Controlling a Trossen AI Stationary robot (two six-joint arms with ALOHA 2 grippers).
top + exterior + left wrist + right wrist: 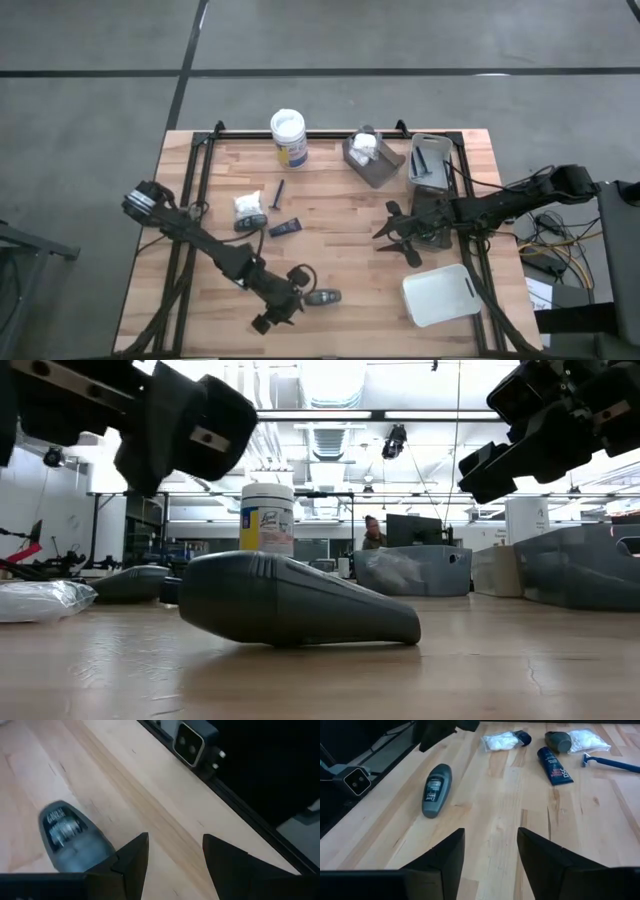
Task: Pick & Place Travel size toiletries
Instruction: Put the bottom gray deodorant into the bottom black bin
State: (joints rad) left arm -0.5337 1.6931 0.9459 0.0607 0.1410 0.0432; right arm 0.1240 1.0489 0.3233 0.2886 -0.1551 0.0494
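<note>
A dark grey oval bottle [322, 297] lies on its side near the table's near edge, also in the low view [290, 600]. My left gripper [285, 300] hovers open just left of it; the bottle [70, 837] shows beside one finger. More toiletries lie mid-table: a white packet [248, 205], a dark bottle [250, 222], a dark blue tube [285, 228] and a thin razor stick [279, 192]. My right gripper [388, 232] hangs open above the table's right half, its fingers [445, 857] pointing toward these items.
A white-lidded jar [288, 135] stands at the far edge. Beside it are a grey tray [385, 172] holding a white packet, and a grey bin [430, 160]. A white tray [440, 293] sits at the near right corner. A small camera [189, 742] is mounted at the near edge.
</note>
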